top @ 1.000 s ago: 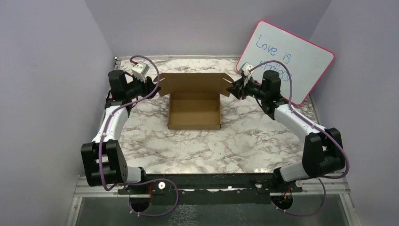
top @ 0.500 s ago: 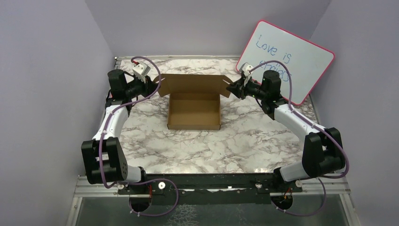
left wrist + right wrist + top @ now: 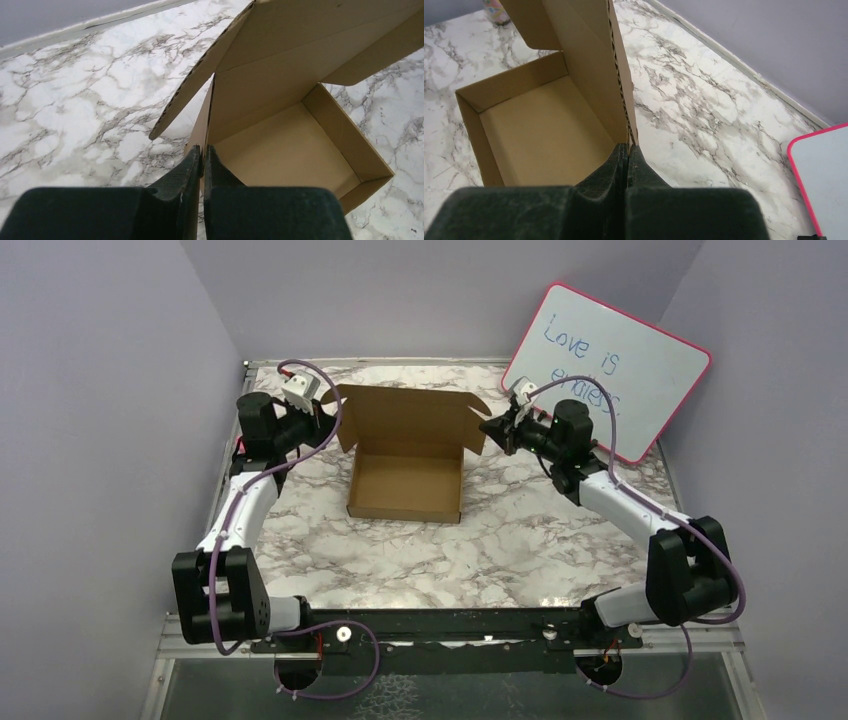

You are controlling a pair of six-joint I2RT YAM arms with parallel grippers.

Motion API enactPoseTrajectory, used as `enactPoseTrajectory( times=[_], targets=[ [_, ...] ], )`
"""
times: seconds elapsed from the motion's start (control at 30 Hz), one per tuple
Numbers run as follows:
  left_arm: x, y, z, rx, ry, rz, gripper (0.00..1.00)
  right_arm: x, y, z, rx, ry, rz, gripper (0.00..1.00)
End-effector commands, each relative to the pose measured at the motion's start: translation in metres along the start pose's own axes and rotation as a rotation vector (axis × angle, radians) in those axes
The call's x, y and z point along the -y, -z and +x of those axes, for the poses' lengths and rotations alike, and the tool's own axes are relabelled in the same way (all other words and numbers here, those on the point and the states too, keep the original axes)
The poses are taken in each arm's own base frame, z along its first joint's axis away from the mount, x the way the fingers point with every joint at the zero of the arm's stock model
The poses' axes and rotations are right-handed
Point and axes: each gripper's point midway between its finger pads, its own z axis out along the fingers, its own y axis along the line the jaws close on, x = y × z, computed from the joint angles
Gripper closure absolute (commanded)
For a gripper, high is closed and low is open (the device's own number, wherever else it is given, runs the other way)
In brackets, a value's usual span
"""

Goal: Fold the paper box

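The paper box (image 3: 405, 485) is a brown cardboard tray on the marble table, with its lid (image 3: 405, 418) standing up at the back. My left gripper (image 3: 326, 426) is at the lid's left end. In the left wrist view it (image 3: 202, 149) is shut on the thin cardboard edge at the box's (image 3: 285, 150) left rear corner. My right gripper (image 3: 489, 430) is at the lid's right end. In the right wrist view it (image 3: 628, 147) is shut on the corrugated edge of the upright flap, beside the box's (image 3: 539, 135) open tray.
A pink-framed whiteboard (image 3: 615, 365) with blue writing leans on the back right wall, just behind the right arm; its corner (image 3: 824, 175) shows in the right wrist view. Purple walls close in the marble table (image 3: 440, 550) on three sides.
Both grippers have closed on the lid's ends. The box has shifted a little to the left, and its lid now stands taller.
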Motion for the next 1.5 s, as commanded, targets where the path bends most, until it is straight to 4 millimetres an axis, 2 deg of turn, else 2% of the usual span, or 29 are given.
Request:
enactPoseTrajectory(
  times=[0.0, 0.17, 0.37, 0.77, 0.97, 1.3, 1.47],
  targets=[
    [-0.001, 0.004, -0.013, 0.048, 0.073, -0.134, 0.94, 0.005, 0.0, -0.007, 0.021, -0.023, 0.134, 0.99],
    [0.014, 0.001, -0.019, 0.079, 0.14, -0.194, 0.94, 0.008, -0.003, -0.009, 0.031, -0.051, 0.254, 0.99],
    [0.022, -0.001, -0.014, 0.114, 0.266, -0.257, 0.92, 0.008, -0.008, -0.008, 0.028, -0.099, 0.354, 0.99],
    [0.016, 0.001, -0.008, 0.198, 0.33, -0.466, 0.9, 0.007, -0.013, -0.008, 0.037, -0.157, 0.541, 0.99],
    [0.024, -0.002, -0.005, 0.233, 0.39, -0.453, 0.89, 0.005, -0.017, -0.007, 0.034, -0.193, 0.602, 0.99],
    [0.037, -0.011, -0.012, 0.265, 0.396, -0.448, 0.88, 0.009, -0.025, -0.016, 0.049, -0.207, 0.679, 0.98],
    [0.043, -0.015, -0.012, 0.28, 0.411, -0.445, 0.88, 0.008, -0.027, -0.013, 0.049, -0.22, 0.699, 0.98]
  ],
)
